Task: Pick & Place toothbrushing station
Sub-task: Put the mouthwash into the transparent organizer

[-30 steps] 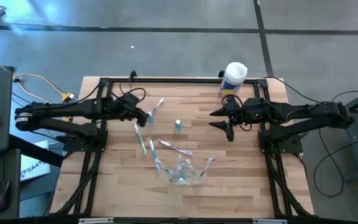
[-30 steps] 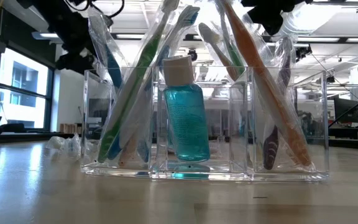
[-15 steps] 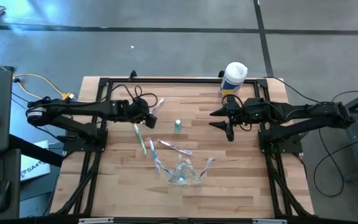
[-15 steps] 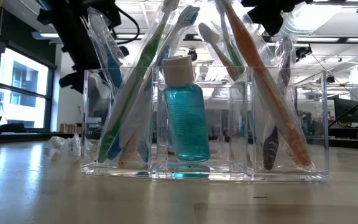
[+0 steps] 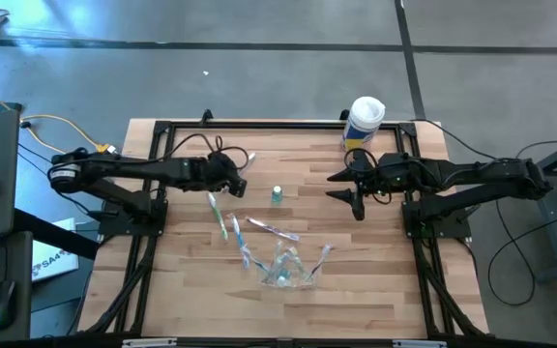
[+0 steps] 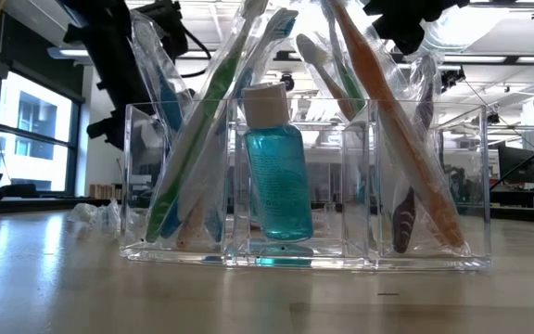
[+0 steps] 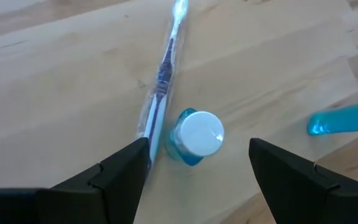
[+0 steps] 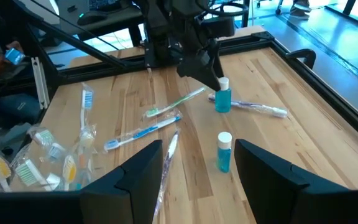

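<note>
Toothbrushes (image 5: 228, 224) lie scattered on the wooden table (image 5: 375, 280), most of them in clear wrappers, trailing from the middle of the board down toward the clear plastic holder (image 5: 286, 272) near the front edge. From table height, that holder (image 6: 304, 186) stands upright with three compartments: wrapped brushes lean in the two outer ones, among them a green-handled brush (image 6: 197, 158) on one side and an orange-handled one (image 6: 397, 139) on the other, and a small teal bottle (image 6: 276, 172) with a white cap stands in the middle one.

Another small teal bottle (image 5: 277, 194) stands upright on the bare wood between the two arms. The left gripper (image 5: 235, 181) hangs just beside it, over the back half of the table, with its fingers spread wide and nothing between them. Its own camera looks down on a white-capped teal bottle (image 7: 194, 137) with a wrapped toothbrush (image 7: 161, 81) lying right against it; the bottle sits in the gap between the two dark fingers (image 7: 123, 171), touched by neither.

The right gripper (image 5: 351, 198) hovers over its side of the table, well apart from the brushes, its fingers parted and holding nothing. Its camera shows two teal bottles (image 8: 224, 151) standing among loose brushes.

A large white canister (image 5: 364, 121) sits at the back edge of the table.
</note>
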You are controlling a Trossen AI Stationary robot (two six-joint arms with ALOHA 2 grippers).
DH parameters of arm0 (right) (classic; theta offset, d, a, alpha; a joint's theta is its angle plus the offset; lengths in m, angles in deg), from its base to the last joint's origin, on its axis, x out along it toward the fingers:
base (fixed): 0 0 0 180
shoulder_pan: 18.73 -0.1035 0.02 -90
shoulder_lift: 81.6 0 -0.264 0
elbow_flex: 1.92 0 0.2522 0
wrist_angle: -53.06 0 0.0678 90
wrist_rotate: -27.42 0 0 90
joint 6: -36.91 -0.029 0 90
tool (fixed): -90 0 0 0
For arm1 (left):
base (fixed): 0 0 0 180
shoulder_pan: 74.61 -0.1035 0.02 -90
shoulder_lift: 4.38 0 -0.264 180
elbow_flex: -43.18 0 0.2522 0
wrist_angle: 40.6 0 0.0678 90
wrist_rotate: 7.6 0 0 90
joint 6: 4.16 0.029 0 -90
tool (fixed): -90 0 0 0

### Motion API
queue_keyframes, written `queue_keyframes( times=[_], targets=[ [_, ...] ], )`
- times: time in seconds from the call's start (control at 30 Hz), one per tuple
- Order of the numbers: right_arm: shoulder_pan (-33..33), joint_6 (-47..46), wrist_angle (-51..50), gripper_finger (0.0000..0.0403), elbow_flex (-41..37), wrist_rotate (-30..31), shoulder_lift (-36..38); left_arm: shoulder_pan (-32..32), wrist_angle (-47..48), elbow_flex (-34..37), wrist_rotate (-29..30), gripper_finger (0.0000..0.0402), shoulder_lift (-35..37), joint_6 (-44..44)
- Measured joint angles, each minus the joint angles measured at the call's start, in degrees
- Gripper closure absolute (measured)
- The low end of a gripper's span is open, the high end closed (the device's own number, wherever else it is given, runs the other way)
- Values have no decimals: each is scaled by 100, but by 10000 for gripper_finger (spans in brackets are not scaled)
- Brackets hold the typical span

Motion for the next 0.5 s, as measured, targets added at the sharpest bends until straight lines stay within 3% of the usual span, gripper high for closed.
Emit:
queue_keyframes(
  times=[0.5],
  targets=[
    [0, 4, -98, 210, -2, -3, 0, 0, -343, 0, 355, 129, -183, 94]
  ],
)
